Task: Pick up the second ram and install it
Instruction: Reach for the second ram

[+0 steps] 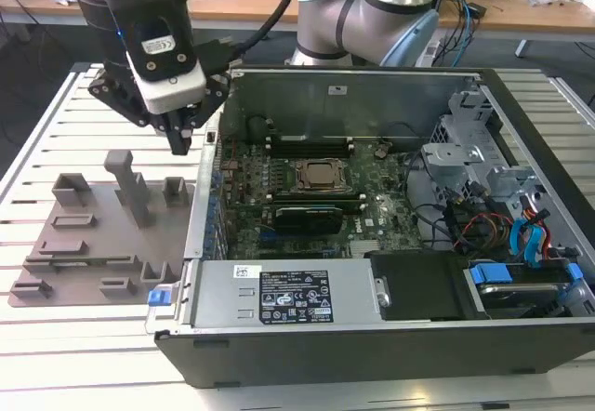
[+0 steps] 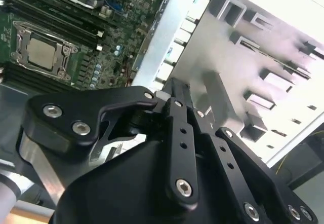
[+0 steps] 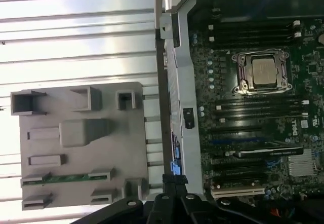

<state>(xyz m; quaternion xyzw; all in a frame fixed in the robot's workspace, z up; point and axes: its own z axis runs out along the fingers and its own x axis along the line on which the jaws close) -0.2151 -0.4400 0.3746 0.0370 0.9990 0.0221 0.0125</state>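
Observation:
The second ram [image 3: 66,179] is a thin green stick lying in a slot of the grey holder plate [image 1: 88,244], between two small brackets, as the first wrist view shows. My gripper [image 1: 179,139] hangs above the plate's edge nearest the open computer case [image 1: 372,337], close to the case's side wall. Its black fingers [image 3: 174,179] are shut together with nothing between them, and they stand well apart from the ram. In the second wrist view the gripper [image 2: 174,88] points at the gap between plate and case wall.
Inside the case, the motherboard holds the processor socket [image 1: 321,177] with long black memory slots [image 3: 255,113] on both sides. A power supply [image 1: 284,299] and drive bays [image 1: 521,234] fill the case's other parts. Grey posts [image 1: 130,183] rise from the plate.

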